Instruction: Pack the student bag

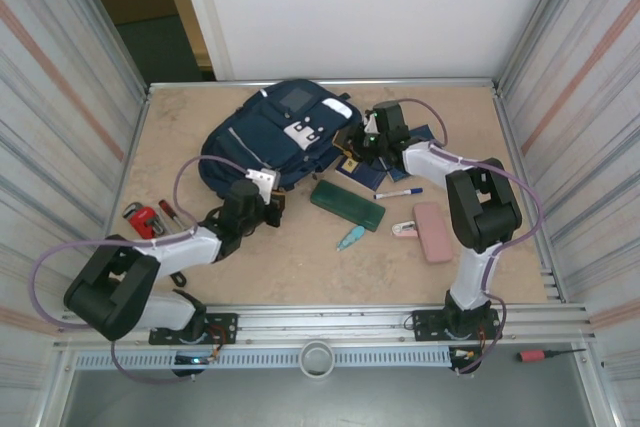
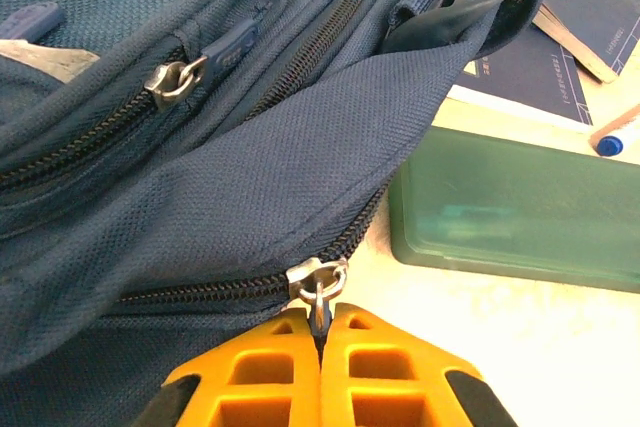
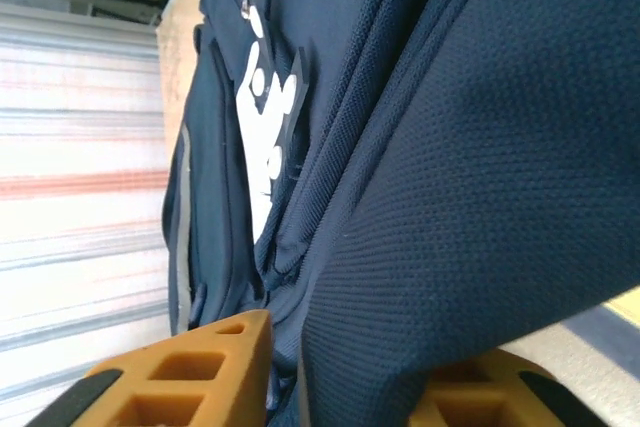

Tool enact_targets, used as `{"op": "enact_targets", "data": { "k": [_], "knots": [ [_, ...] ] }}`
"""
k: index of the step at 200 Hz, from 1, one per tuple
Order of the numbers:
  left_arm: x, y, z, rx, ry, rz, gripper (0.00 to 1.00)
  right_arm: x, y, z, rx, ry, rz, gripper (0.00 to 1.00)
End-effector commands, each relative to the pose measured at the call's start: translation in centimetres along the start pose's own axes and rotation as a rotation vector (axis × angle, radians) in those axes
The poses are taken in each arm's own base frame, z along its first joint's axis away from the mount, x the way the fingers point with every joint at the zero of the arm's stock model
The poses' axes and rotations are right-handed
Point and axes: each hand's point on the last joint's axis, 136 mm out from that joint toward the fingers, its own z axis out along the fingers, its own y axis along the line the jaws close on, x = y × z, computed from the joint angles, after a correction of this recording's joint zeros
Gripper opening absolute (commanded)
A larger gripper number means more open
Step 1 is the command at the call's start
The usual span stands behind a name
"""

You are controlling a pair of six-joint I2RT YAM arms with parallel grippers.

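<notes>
The student bag [image 1: 270,132], a big navy backpack, lies at the back left of the table. My left gripper [image 1: 272,209] is at its near edge. In the left wrist view the orange fingers [image 2: 322,322] are pressed together on the metal zipper pull [image 2: 320,292] of the bag's [image 2: 250,187] lower zip. My right gripper [image 1: 362,142] is at the bag's right side. Its jaws [image 3: 360,347] stand apart with a thick fold of the navy bag fabric [image 3: 450,147] hanging between them.
A dark green pencil case [image 1: 347,205] [image 2: 520,207] lies just right of the bag. Navy booklets [image 2: 590,7], a pen [image 1: 398,192], a pink case [image 1: 433,231] and a small teal item [image 1: 350,238] lie centre-right. Red tools [image 1: 145,217] sit at the left.
</notes>
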Motion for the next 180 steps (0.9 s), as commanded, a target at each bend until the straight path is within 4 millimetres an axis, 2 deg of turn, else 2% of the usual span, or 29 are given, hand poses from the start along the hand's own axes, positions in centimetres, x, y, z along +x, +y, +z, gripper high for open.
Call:
{"op": "enact_targets", "data": {
  "k": [1, 20, 56, 71, 87, 123, 140, 149, 158, 180],
  "knots": [
    [-2.1, -1.2, 0.6, 0.038, -0.028, -0.008, 0.0, -1.4, -0.1, -0.9, 0.006, 0.009, -0.066, 0.38],
    [-2.4, -2.0, 1.1, 0.063, -0.014, -0.009, 0.0, -1.1, -1.3, -2.2, 0.059, 0.01, -0.082, 0.49],
    [-2.4, -3.1, 1.4, 0.089, -0.004, -0.003, 0.0, 2.8, -2.8, -3.1, 0.098, 0.057, -0.074, 0.68],
    [-2.3, -3.3, 1.4, 0.095, -0.004, -0.002, 0.0, 4.6, -2.5, -2.7, 0.103, 0.081, -0.081, 0.76],
    [-2.2, -3.3, 1.4, 0.099, -0.004, -0.001, 0.0, 5.9, -2.0, -1.7, 0.105, 0.096, -0.09, 0.78],
    [-2.3, -3.5, 1.2, 0.101, -0.007, 0.005, 0.0, 6.5, -1.6, 1.2, 0.094, 0.091, -0.062, 0.8],
    [-2.2, -3.3, 1.0, 0.092, -0.007, 0.009, 0.0, 5.9, -1.2, 2.1, 0.083, 0.076, -0.058, 0.79],
    [-2.0, -3.1, 0.9, 0.084, -0.005, 0.012, 0.0, 5.5, -1.0, 2.4, 0.078, 0.069, -0.059, 0.74],
    [-1.9, -2.9, 0.8, 0.071, -0.002, 0.014, 0.0, 5.0, -0.9, 2.5, 0.079, 0.056, -0.063, 0.65],
    [-1.4, -1.9, 0.4, 0.025, 0.005, 0.015, 0.0, 3.6, -0.9, 2.2, 0.082, 0.021, -0.063, 0.35]
  ]
}}
